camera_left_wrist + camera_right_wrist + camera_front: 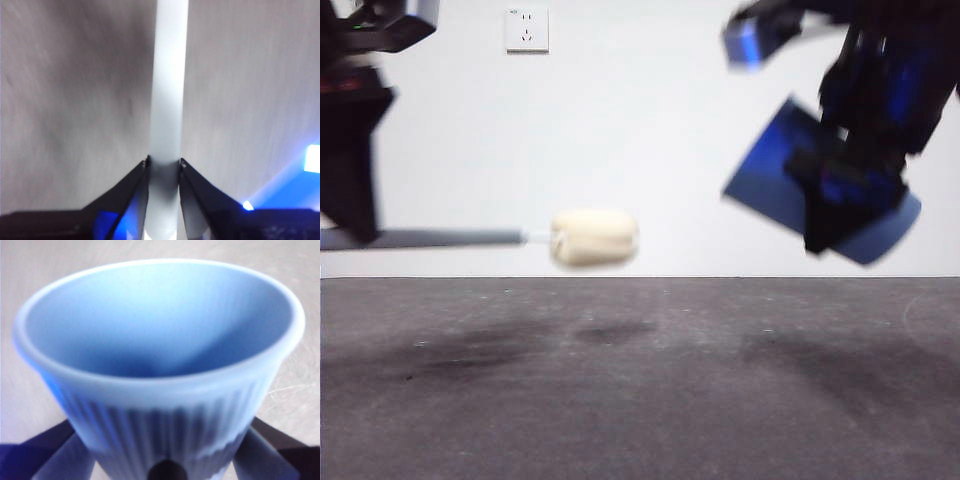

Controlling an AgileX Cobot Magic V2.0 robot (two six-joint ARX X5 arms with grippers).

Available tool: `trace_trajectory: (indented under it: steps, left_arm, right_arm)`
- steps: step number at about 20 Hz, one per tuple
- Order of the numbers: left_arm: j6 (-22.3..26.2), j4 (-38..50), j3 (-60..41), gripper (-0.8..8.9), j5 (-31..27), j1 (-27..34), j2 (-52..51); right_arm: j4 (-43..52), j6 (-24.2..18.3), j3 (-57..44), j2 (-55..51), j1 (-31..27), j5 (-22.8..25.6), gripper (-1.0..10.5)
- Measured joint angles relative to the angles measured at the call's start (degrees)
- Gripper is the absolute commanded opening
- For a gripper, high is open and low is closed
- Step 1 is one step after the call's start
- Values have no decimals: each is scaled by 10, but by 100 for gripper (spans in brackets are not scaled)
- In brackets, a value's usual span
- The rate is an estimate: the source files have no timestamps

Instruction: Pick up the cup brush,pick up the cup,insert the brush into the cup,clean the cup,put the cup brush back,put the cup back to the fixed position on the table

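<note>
The cup brush [500,238] hangs level above the table [640,390] on the left of the front view, its cream sponge head [594,237] pointing right. My left gripper [350,190] is shut on its grey handle [169,90]. High on the right, my right gripper [850,190] is shut on the blue ribbed cup [775,170], which is tilted with its mouth toward the upper left. In the right wrist view the cup [160,365] fills the frame, its inside empty. Brush head and cup are well apart.
A white wall socket [526,30] sits on the back wall. Soft shadows of both arms lie on the dark grey table under them.
</note>
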Motion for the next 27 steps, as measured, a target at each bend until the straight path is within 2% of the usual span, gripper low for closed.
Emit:
trace_trajectory:
  steps: [5, 9, 11, 13, 18, 21, 27]
  left_arm:
    - [-145, 118, 0, -9, 0, 24, 27]
    - [-257, 193, 0, -9, 0, 27, 61]
    - [-293, 205, 0, -9, -3, 27, 86]
    - [-308, 207, 0, -9, -16, 22, 128]
    - [-323, 250, 0, -9, -30, -34, 219]
    - [-335, 270, 0, -9, -46, -54, 238]
    - [-344, 274, 0, 1, -71, -54, 249]
  right_arm:
    - [18, 88, 0, -96, -15, -39, -12]
    - [52, 123, 0, -134, -15, -64, -12]
    - [68, 139, 0, -136, -15, -74, -12]
    - [76, 155, 0, -136, -15, -98, -12]
    - [83, 173, 0, -135, -15, -100, -12]
    - [83, 174, 0, -135, -15, -100, -12]
    - [83, 194, 0, -135, -15, -102, -12]
